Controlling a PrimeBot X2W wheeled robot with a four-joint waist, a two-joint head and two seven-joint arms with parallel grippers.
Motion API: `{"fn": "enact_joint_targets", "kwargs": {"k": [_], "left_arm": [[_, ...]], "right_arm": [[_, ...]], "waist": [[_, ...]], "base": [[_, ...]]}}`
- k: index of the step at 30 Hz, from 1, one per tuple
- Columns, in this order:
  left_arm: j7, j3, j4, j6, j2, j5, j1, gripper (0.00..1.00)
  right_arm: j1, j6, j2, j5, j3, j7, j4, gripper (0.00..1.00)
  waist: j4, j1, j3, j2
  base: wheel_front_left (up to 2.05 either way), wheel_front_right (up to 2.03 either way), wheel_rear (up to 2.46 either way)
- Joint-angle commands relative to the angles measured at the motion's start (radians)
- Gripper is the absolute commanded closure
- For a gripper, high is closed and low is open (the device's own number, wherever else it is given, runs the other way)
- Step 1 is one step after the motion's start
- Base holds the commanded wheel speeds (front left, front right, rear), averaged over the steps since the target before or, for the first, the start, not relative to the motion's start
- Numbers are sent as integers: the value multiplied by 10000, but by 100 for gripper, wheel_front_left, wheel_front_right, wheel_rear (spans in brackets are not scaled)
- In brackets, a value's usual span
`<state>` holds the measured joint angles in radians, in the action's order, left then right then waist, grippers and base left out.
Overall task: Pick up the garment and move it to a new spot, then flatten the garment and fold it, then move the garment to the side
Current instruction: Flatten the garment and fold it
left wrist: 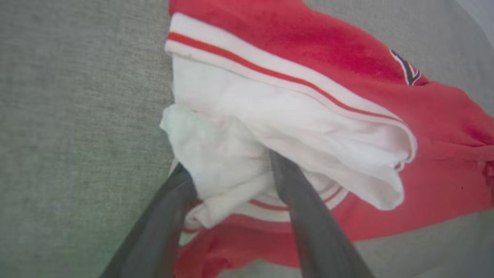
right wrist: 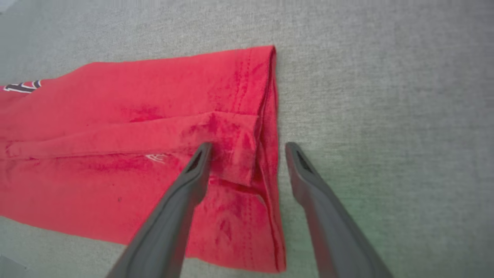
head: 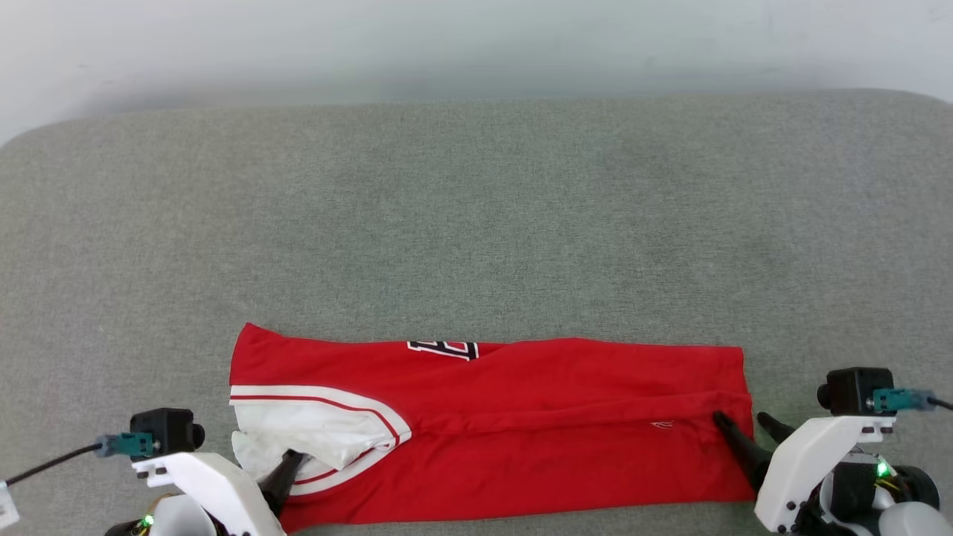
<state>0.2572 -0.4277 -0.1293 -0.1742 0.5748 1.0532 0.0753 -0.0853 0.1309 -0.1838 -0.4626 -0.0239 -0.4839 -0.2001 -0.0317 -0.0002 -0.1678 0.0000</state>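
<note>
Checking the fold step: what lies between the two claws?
The folded shirt spans the whole stretch from left claw to right claw, seen in the head view.

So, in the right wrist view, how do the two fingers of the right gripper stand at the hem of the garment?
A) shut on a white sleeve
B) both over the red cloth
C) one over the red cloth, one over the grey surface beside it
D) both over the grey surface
C: the right gripper is open across the hem, with one finger over the red garment and the other over the grey surface.
</note>
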Motion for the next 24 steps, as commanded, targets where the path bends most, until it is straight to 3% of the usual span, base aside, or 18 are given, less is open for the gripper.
{"fn": "enact_joint_targets", "kwargs": {"k": [1,6,11,18,24], "left_arm": [[-217,-41,-116,64,-144,-87,-154,0],[-1614,90,56,157,-409,-704,-60,0],[-3014,309,626,-269,-576,-1563,196,0],[-4621,583,1524,-1000,-719,-2773,479,0],[-5076,527,2293,-1425,-768,-3858,427,0]], "right_arm": [[137,-4,114,-27,-43,269,-57,0],[399,-4,93,-118,-262,1518,296,0],[486,-4,-235,-156,-278,1815,1174,0],[150,-4,-713,-28,829,641,1730,0],[64,-4,-1102,3,1603,-1105,1641,0]], "waist": [[-65,2,81,0],[-163,2,377,0],[-189,2,628,0],[-73,2,732,0],[324,2,669,0]], "base": [[0,0,0],[0,0,0],[0,0,0],[0,0,0],[0,0,0]]}}
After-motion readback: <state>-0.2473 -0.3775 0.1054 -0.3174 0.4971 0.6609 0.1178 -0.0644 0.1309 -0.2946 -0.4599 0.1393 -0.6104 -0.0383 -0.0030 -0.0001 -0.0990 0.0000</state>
